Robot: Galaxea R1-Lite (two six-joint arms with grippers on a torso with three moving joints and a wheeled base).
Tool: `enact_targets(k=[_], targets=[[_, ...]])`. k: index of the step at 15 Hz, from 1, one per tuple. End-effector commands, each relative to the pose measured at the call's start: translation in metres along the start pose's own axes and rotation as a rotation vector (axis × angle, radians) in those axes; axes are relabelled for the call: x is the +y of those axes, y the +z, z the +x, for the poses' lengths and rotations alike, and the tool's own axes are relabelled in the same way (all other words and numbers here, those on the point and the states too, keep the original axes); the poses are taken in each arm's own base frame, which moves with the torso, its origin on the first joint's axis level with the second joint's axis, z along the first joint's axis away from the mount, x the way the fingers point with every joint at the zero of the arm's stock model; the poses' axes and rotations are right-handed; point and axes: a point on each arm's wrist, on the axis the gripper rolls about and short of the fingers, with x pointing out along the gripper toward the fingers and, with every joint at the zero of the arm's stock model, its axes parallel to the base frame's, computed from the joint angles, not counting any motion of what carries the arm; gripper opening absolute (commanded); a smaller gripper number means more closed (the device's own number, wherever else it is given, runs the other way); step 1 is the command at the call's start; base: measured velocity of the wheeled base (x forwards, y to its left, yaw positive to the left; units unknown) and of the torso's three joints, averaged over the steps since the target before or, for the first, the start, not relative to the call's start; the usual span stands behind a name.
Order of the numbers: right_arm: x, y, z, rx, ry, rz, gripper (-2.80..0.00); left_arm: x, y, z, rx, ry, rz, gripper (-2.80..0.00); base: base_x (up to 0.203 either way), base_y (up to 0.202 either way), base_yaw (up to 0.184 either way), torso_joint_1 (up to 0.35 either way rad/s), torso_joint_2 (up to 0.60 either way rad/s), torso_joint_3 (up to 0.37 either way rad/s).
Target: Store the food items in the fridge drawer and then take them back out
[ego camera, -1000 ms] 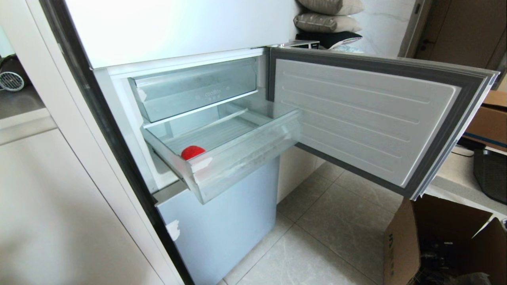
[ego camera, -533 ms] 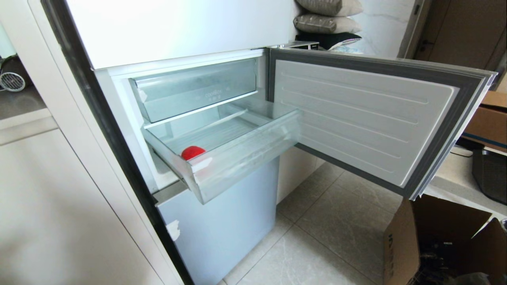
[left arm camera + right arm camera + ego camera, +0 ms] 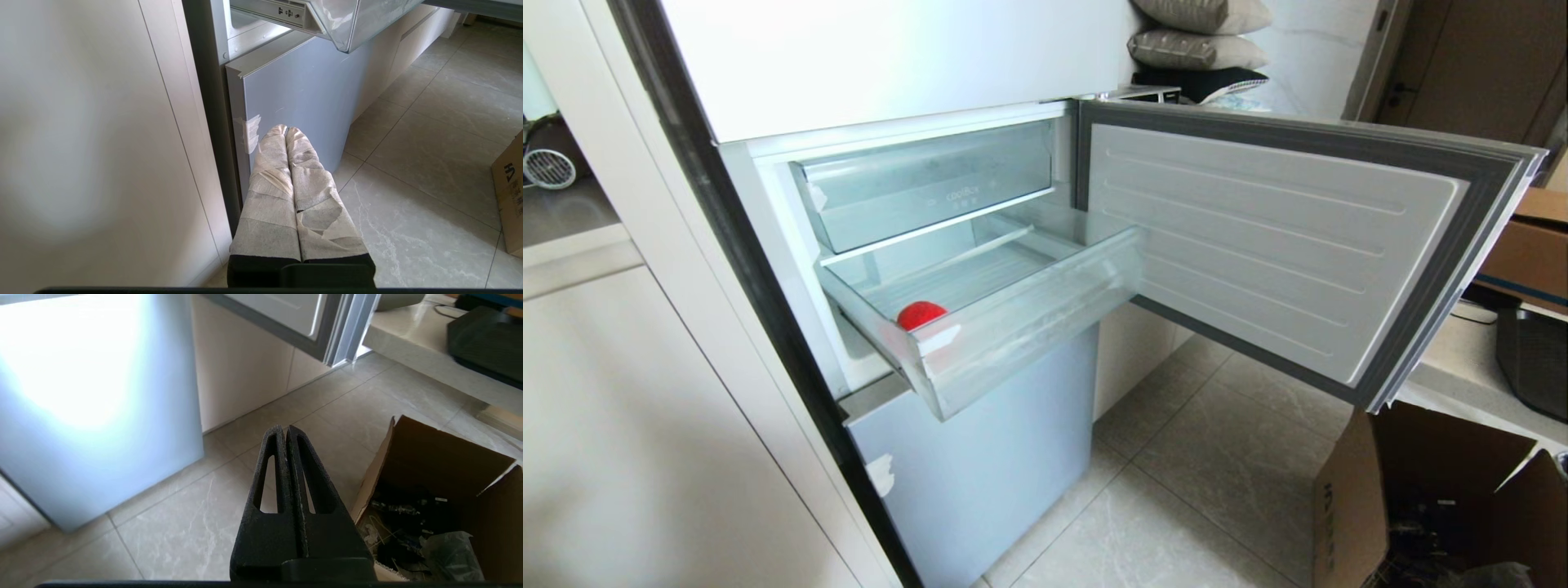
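Fridge drawer: the fridge drawer [image 3: 1005, 314] stands pulled out from the fridge, with white tape scraps on its front lip; the fridge door [image 3: 1282, 245] hangs wide open to its right.
Food: one red food item [image 3: 920, 314] lies inside the drawer, in the front left corner, just behind the front lip. No other food piece shows in any view.
Upper bin: a clear bin [image 3: 923, 184] with faint lettering sits pushed in above the drawer; nothing can be made out in it.
Left gripper: the left gripper [image 3: 286, 131], its fingers wrapped in pale tape, is pressed closed and holds nothing; it hangs low beside the grey lower fridge panel [image 3: 294, 98], below the drawer's corner.
Right gripper: the right gripper [image 3: 285, 429] is closed tight and empty, pointing at the floor tiles between the lower panel and an open cardboard box [image 3: 441, 482].
Arms in head view: neither arm shows there.
Progress: by the look of it, the storing half is done or near done for the red piece, since it rests in the drawer and both grippers are empty.
Left to do: taking the red piece back out; whether more pieces await storing cannot be told.
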Motion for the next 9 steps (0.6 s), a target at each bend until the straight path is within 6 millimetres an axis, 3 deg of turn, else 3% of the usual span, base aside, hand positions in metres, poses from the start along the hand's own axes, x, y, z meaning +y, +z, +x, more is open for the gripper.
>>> enact_targets(k=[1, 6, 9], targets=[[0.0, -0.0013, -0.001, -0.011, 0.001, -0.004, -2.8, 0.0, 0.0, 0.0, 0.0, 0.001, -0.001, -2.8, 0.0, 0.0, 0.0, 0.0, 0.0, 0.0], [-0.0001, -0.0012, -0.001, -0.012, -0.005, 0.031, -2.8, 0.0, 0.0, 0.0, 0.0, 0.001, -0.001, -2.8, 0.0, 0.0, 0.0, 0.0, 0.0, 0.0], [-0.0001, -0.001, -0.001, -0.014, -0.006, 0.031, -2.8, 0.0, 0.0, 0.0, 0.0, 0.001, -0.001, -2.8, -0.003, -0.007, 0.137, 0.005, 0.0, 0.003]])
